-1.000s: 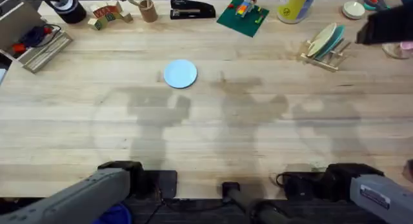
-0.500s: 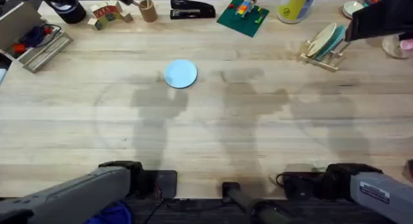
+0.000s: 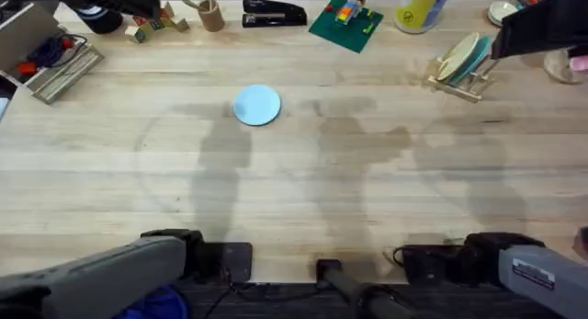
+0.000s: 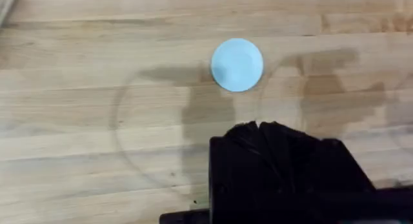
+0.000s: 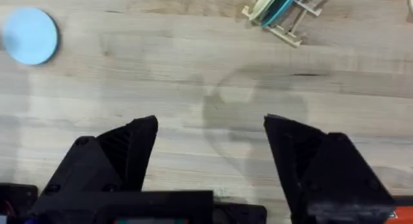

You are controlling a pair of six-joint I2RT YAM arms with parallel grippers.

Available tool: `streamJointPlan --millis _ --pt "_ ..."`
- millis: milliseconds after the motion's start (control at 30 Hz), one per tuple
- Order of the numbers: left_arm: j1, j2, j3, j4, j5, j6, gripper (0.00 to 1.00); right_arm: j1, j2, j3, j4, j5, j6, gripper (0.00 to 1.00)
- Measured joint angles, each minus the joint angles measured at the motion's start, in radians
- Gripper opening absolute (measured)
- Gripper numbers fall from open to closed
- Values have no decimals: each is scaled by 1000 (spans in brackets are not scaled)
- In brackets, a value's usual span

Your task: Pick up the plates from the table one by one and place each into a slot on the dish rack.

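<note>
Fingers of the right end effector (image 5: 211, 161) spread, empty; left end effector (image 4: 258, 128) pressed together high up by the toy blocks at the far left edge of the pale wooden desk (image 4: 77, 69).

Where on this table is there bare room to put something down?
Plenty: the whole wooden table from the light blue plate toward the arm bases is bare, also between that plate and the dish rack. The far edge is crowded: stapler, green baseplate, blocks, cup.

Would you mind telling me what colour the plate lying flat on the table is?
The plate is plain light blue, seen best in the left wrist view.
</note>
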Motion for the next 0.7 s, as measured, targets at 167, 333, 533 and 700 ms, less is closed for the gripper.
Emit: streamJointPlan --millis 167,333,533,700 --pt "28 32 0 -4 107 27 42 0 0 0 0 0 0 995" --pt "128 63 0 -26 269 109 42 0 0 0 0 0 0 995" --pt "257 89 -86 -29 487 238 43 0 0 0 0 0 0 995" --pt "342 103 -252 11 647 342 43 0 0 0 0 0 0 993"
